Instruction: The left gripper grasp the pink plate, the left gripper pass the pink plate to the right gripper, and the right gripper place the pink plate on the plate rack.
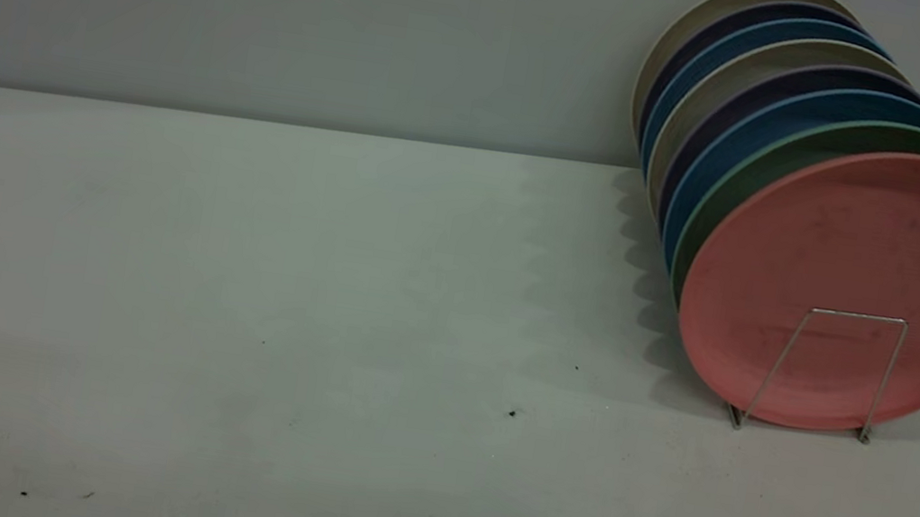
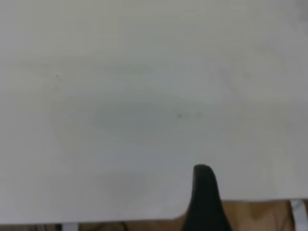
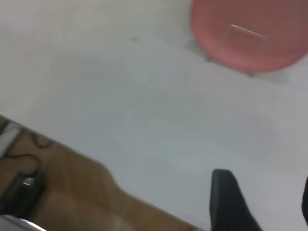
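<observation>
Pink plate: round, shallow, matte salmon with a low raised rim and faint dark specks. It stands on edge in the plate rack, frontmost of a row, behind one upright silver wire loop. Just behind it a green plate, then blue, dark and beige ones. The rack sits at the right of the pale tabletop.

Left end effector: one dark fingertip over the tabletop edge; it is open. Right end effector: fingers apart, empty, well away from the plate.
</observation>
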Controlling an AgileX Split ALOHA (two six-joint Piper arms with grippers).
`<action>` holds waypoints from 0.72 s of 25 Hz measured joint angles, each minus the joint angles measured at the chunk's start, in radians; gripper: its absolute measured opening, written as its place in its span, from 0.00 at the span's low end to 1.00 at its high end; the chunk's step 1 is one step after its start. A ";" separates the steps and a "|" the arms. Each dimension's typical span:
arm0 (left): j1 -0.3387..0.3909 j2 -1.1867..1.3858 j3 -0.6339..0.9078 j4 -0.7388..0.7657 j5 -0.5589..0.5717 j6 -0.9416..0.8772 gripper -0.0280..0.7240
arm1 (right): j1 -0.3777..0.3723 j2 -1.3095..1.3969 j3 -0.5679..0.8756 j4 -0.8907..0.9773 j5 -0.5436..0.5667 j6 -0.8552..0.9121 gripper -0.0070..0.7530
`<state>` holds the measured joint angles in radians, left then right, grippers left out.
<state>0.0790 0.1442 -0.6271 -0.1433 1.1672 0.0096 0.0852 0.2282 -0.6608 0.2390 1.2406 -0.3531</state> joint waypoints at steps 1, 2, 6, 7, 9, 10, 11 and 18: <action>0.000 -0.015 0.000 0.013 0.000 0.008 0.79 | 0.010 -0.008 0.011 -0.023 0.000 0.008 0.52; 0.000 -0.031 0.000 0.022 0.000 0.018 0.79 | 0.014 -0.013 0.026 -0.047 0.000 0.013 0.52; 0.000 -0.073 0.000 0.048 0.000 0.041 0.79 | 0.016 -0.047 0.088 -0.075 -0.005 0.026 0.52; 0.000 -0.080 0.000 0.049 0.000 0.043 0.79 | 0.016 -0.060 0.102 -0.075 -0.017 0.029 0.52; 0.000 -0.088 0.003 0.051 0.000 0.047 0.79 | 0.016 -0.083 0.130 -0.076 -0.042 0.032 0.52; 0.000 -0.088 0.012 0.053 0.000 0.048 0.79 | 0.016 -0.094 0.146 -0.077 -0.051 0.033 0.52; 0.000 -0.088 0.024 0.053 0.000 0.049 0.79 | 0.016 -0.103 0.162 -0.077 -0.058 0.033 0.52; 0.000 -0.088 0.101 0.060 0.000 0.091 0.79 | 0.016 -0.140 0.180 -0.077 -0.081 0.037 0.52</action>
<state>0.0790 0.0564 -0.5257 -0.0830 1.1672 0.1002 0.1011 0.0885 -0.4808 0.1621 1.1596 -0.3158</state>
